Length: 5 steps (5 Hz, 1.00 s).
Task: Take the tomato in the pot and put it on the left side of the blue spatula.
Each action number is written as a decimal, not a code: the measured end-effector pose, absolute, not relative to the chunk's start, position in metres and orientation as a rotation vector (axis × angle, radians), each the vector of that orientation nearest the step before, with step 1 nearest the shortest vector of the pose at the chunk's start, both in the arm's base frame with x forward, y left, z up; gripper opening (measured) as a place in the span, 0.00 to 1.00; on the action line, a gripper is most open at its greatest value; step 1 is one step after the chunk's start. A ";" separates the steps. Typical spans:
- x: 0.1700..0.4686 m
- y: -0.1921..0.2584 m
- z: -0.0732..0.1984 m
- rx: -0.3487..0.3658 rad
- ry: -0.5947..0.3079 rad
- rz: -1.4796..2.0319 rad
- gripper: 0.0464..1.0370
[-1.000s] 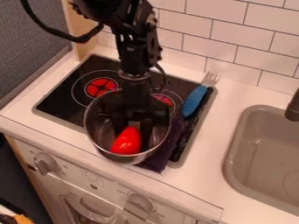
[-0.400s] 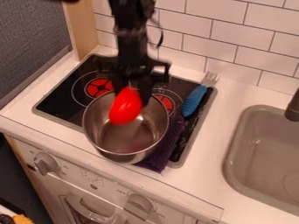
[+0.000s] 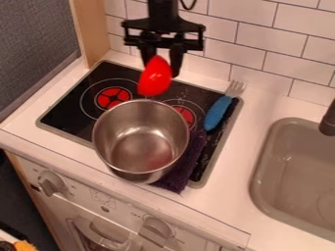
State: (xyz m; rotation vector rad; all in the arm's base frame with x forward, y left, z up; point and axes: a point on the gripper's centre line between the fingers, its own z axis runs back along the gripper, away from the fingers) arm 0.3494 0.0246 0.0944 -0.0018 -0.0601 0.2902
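The black gripper [image 3: 161, 62] hangs high over the back of the stove, shut on a red tomato [image 3: 155, 77]. The tomato is in the air, behind and above the steel pot [image 3: 140, 139]. The pot stands on the front part of the stove with nothing inside it. To the right of the pot, the blue spatula [image 3: 218, 113] lies along the stove's right edge, its pronged grey end pointing at the tiled wall.
A purple cloth [image 3: 184, 164] lies against the pot's right side on the black stove top [image 3: 77, 109]. The grey sink [image 3: 298, 171] with a dark tap [image 3: 329, 120] is at the right. The tiled wall [image 3: 262, 54] bounds the back.
The gripper has risen out of the pot with the tomato and moved back toward the wall. The pot, cloth and blue spatula have kept their places.
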 end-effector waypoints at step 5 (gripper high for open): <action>0.409 0.023 0.022 0.055 -0.047 0.319 0.82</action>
